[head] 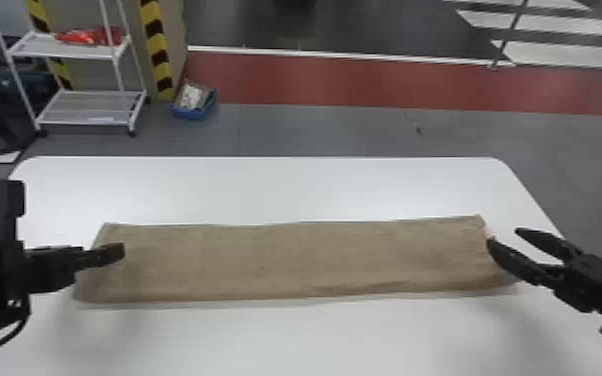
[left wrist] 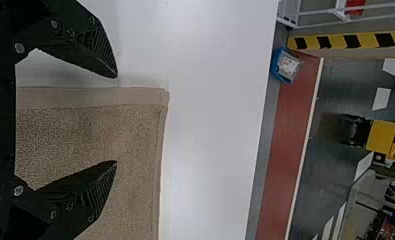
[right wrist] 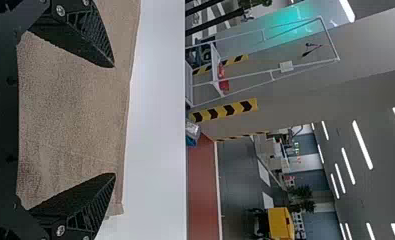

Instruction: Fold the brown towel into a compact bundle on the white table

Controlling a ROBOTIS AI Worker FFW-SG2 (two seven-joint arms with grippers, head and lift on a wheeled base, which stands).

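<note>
So from my head view, the brown towel [head: 290, 262] is lying as a long strip running left to right across the white table [head: 290, 340], with bare tabletop on the near and far sides. My left gripper [head: 115, 251] is over the towel's left end, and my right gripper [head: 503, 236] is right by its right end, fingers spread, next to a little pinkish spot [head: 488, 232]. Past the far edge of the table there's a white cart [head: 67, 49] over on the left, plus a blue bin [head: 191, 113] on the floor. Going to my left wrist view, that gripper's fingers are wide apart: one is over the towel, the other is out over the table just beyond the towel's left end, and a far corner pokes out past the tips. Can't tell if either finger is touching anything, tbh. In my right wrist view the fingers are spread wide too, with towel in the gap between them and its far edge running a bit beyond the tips.
</note>
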